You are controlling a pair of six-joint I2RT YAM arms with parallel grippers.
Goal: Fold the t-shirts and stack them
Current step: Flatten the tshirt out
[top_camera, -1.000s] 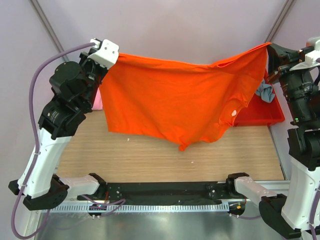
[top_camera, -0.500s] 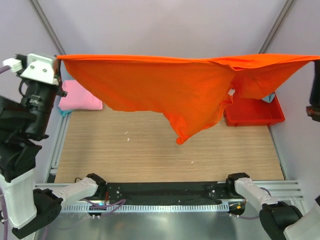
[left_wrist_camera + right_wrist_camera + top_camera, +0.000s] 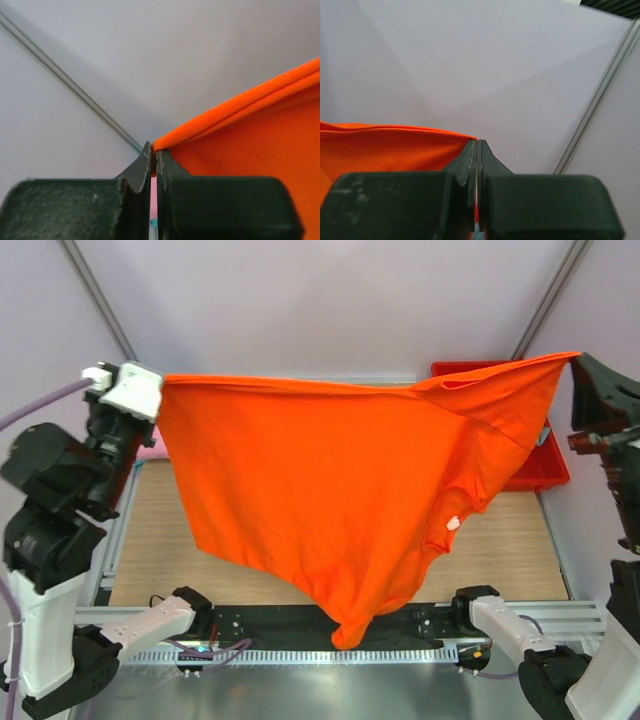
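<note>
Orange t-shirt [image 3: 320, 490] hangs in the air above the bench [image 3: 160, 550], stretched wide between both arms. Left fingers [image 3: 142, 170] are clamped tight on one top corner of the hem. Right fingers [image 3: 465, 165] are pinched closed on the opposite top corner, which sits a bit higher in the top view. The shirt sags to a point that dangles over the black base rail [image 3: 270, 625] at the near edge. The spread cloth blocks most of the bench and much of the red bin [image 3: 535, 468] at far right. Small white tag [image 3: 452, 523] near the shirt's right side is too small to read. No other writing is legible.
</note>
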